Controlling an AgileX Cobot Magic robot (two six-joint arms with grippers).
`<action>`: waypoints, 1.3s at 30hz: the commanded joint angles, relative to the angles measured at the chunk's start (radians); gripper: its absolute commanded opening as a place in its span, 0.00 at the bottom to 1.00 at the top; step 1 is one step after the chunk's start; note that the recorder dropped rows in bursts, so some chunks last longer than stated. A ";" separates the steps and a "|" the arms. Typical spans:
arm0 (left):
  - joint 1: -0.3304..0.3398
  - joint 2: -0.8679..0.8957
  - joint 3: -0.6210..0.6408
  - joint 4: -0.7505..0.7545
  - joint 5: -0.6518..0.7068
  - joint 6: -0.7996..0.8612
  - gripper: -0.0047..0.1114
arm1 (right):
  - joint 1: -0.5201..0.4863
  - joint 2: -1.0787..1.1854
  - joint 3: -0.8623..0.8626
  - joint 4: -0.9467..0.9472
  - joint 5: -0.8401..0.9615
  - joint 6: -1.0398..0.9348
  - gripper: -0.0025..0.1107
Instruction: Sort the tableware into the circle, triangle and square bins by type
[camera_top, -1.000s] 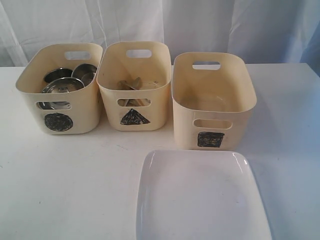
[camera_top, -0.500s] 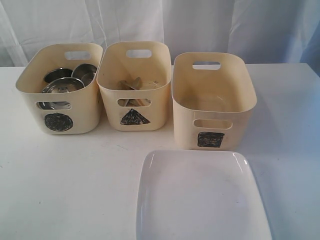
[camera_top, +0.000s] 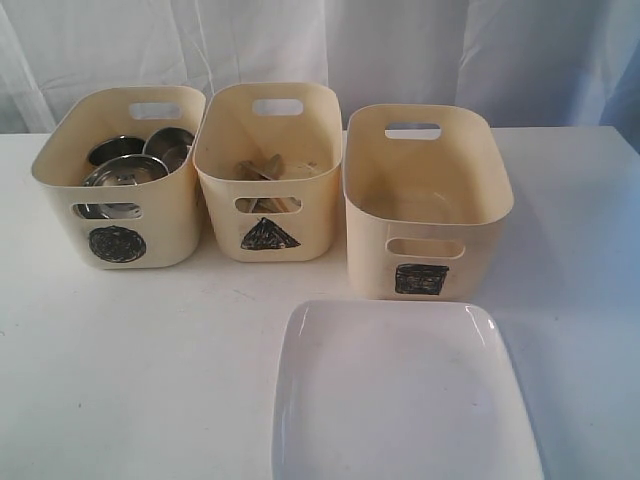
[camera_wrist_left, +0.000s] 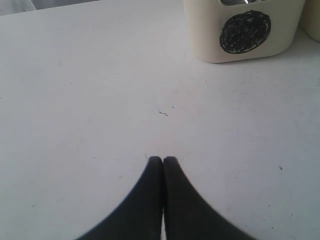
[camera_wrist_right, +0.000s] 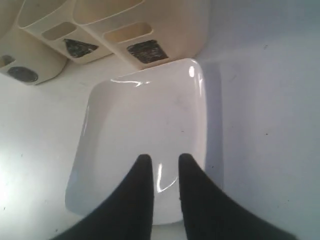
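Note:
A large white rounded-square plate (camera_top: 400, 400) lies on the table in front of the square bin (camera_top: 375, 262). The circle bin (camera_top: 165, 225) at the left holds steel bowls (camera_top: 125, 170). Wooden pieces (camera_top: 262, 168) lie in the triangle bin (camera_top: 225, 225) in the middle. Neither gripper shows in the exterior view. My right gripper (camera_wrist_right: 165, 157) hovers over the near rim of the plate (camera_wrist_right: 145, 120), its fingers a narrow gap apart with nothing between them. My left gripper (camera_wrist_left: 163, 159) is shut and empty above bare table, short of the circle bin (camera_wrist_left: 205, 35).
The three bins stand side by side in a row across the white table (camera_top: 150, 380), close to one another. A white curtain (camera_top: 400, 50) hangs behind them. In the right wrist view the square bin (camera_wrist_right: 170, 30) stands just beyond the plate's far corner.

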 joint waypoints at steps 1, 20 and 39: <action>-0.004 -0.003 0.004 -0.006 -0.001 0.000 0.04 | 0.006 -0.003 0.030 -0.172 -0.004 0.081 0.18; -0.004 -0.003 0.004 -0.006 -0.001 0.000 0.04 | 0.098 -0.003 0.113 -0.209 -0.064 0.217 0.18; -0.004 -0.003 0.004 -0.006 -0.001 0.000 0.04 | 0.188 -0.003 0.082 -0.427 -0.197 -0.003 0.18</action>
